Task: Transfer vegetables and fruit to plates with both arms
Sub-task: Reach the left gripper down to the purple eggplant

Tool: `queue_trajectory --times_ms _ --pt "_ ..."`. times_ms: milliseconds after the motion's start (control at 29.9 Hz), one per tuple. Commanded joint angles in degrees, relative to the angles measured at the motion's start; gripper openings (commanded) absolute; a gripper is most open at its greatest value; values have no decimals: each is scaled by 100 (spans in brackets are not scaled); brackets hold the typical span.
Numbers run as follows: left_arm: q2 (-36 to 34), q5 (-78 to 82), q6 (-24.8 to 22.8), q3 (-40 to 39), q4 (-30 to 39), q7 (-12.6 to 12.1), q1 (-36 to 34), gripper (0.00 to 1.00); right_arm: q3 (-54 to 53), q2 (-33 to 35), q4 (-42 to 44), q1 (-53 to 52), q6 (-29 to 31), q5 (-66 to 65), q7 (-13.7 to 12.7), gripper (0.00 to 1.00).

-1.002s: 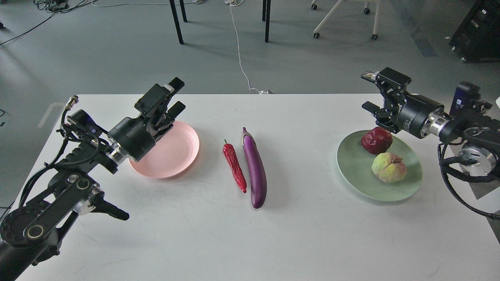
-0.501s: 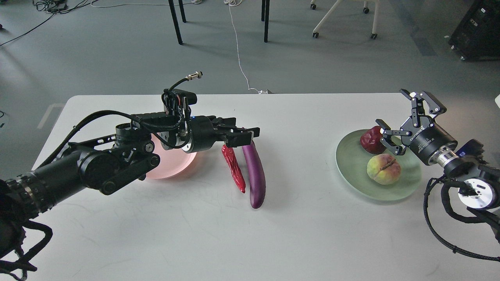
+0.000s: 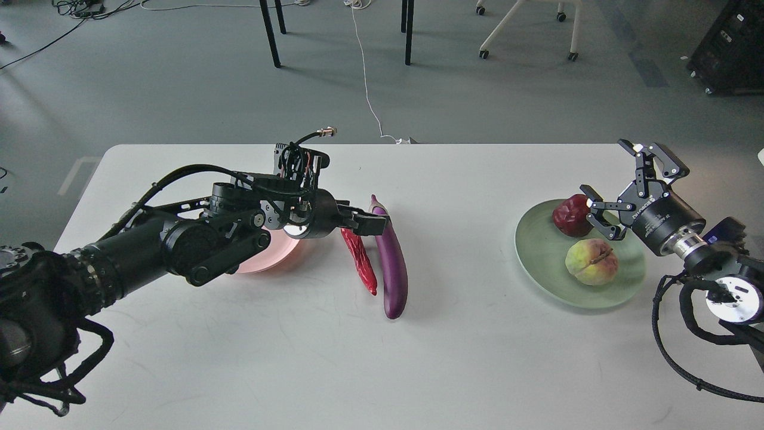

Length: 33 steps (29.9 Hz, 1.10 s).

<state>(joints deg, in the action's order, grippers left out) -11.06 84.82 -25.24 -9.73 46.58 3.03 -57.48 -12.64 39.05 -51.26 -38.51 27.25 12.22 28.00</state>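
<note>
A purple eggplant [image 3: 394, 263] and a red chili pepper [image 3: 362, 261] lie side by side at the table's middle. My left gripper [image 3: 375, 224] reaches in low from the left over their far ends. Its dark fingers stand wide apart and hide the chili's stem. It holds nothing that I can see. The pink plate [image 3: 265, 258] lies mostly hidden behind my left arm. The pale green plate [image 3: 537, 257] at the right holds a dark red pomegranate [image 3: 570, 214] and a peach [image 3: 590, 261]. My right gripper [image 3: 624, 183] is wide open and empty, just right of the pomegranate.
The white table [image 3: 382, 358] has bare room along the front and between the vegetables and the green plate. Beyond its far edge are chair legs [image 3: 408, 36], a white cable [image 3: 367, 83] on the floor and a black case [image 3: 731, 48] at the far right.
My left arm swung right from over the pink plate and came down onto the far ends of the chili and eggplant. My right gripper drew back and down beside the pomegranate. The fruit stayed on the green plate.
</note>
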Motion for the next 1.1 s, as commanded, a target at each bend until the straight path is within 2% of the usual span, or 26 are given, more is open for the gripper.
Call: queue_trajectory --times_ms 0,334,1069 --pt "148 -334 -113 6 -61 -329 -9 98 -1 68 2 1 75 0 0 96" --pt "790 -352 -69 6 -624 -329 -193 98 -1 77 2 10 75 -9 0 96" --pt "1106 -326 -51 59 -923 -303 -141 98 -1 85 -24 89 75 -18 0 96"
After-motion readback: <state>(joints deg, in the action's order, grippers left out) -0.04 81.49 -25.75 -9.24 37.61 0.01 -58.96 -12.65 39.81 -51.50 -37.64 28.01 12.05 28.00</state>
